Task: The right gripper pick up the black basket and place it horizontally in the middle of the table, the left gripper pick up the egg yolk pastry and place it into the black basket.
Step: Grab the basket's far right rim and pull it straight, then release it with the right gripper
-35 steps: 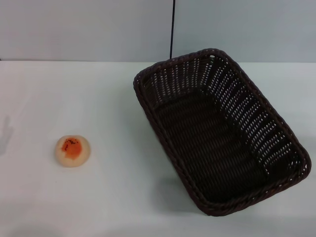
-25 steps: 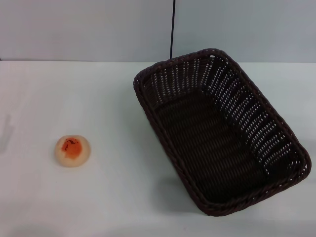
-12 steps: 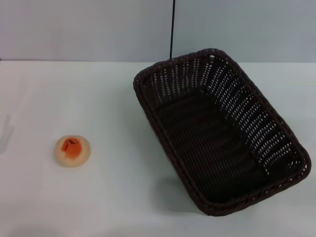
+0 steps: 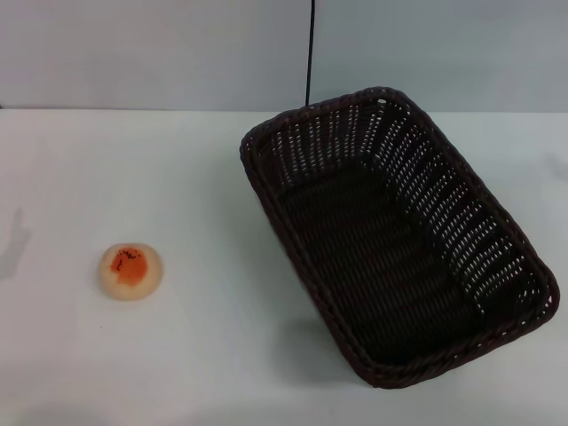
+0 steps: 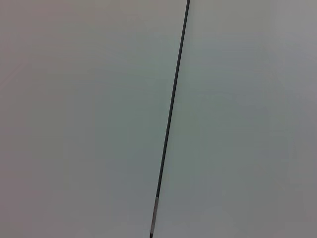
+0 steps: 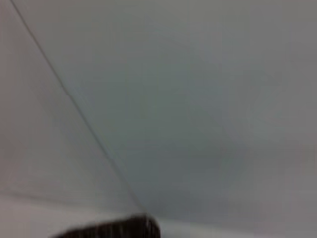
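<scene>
The black basket (image 4: pixel 395 235) sits empty on the right half of the white table (image 4: pixel 204 186), turned at a slant with one short end toward the back wall. A blurred dark bit of its rim (image 6: pixel 111 229) shows at the edge of the right wrist view. The egg yolk pastry (image 4: pixel 130 271) lies on the table at the left, well apart from the basket. Neither gripper shows in any view. The left wrist view shows only the wall.
A grey wall (image 4: pixel 160 53) with a thin dark vertical seam (image 4: pixel 310 53) stands behind the table. A faint shadow (image 4: pixel 13 244) lies on the table at the far left edge. Bare tabletop lies between the pastry and the basket.
The basket and pastry have not moved. The faint shadow at the table's far left edge has shifted slightly.
</scene>
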You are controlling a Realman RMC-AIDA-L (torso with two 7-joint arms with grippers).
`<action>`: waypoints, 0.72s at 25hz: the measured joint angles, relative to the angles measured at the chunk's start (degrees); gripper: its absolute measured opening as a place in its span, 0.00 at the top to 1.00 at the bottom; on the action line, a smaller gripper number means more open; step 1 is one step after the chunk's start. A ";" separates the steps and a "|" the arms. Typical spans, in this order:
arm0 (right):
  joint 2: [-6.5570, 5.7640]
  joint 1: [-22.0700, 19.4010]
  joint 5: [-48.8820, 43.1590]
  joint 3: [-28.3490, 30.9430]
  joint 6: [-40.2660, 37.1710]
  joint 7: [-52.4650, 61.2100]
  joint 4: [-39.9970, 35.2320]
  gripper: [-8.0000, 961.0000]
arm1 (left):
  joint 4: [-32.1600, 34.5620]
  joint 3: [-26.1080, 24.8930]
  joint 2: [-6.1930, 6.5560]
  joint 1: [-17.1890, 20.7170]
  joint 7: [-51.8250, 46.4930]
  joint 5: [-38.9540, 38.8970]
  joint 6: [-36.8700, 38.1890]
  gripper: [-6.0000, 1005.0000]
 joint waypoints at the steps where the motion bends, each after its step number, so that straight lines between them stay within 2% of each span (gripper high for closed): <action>1: -1.06 2.21 -2.97 -0.28 -2.43 2.58 -0.21 0.22 | 0.01 0.01 0.00 0.03 0.00 0.01 0.00 0.16; 4: -4.74 10.61 -11.62 -0.77 -10.85 6.71 4.50 0.22 | 0.00 0.31 -0.07 0.07 -0.03 0.07 0.03 0.16; 6: -6.54 16.94 -19.35 -2.42 -14.89 7.41 12.59 0.22 | 0.00 0.81 -0.10 0.06 -0.03 0.09 0.02 0.17; 10: -6.16 20.19 -25.49 -6.23 -12.74 8.33 18.10 0.23 | 0.02 1.42 -0.11 0.08 -0.03 0.13 0.02 0.17; 14: -3.90 22.08 -29.01 -12.45 -6.01 9.35 23.80 0.23 | -0.20 1.45 -0.11 0.33 -0.03 0.15 0.03 0.17; 18: -1.54 23.19 -28.83 -14.79 0.63 9.63 28.87 0.23 | -0.41 1.50 -0.11 0.47 -0.03 0.15 0.08 0.17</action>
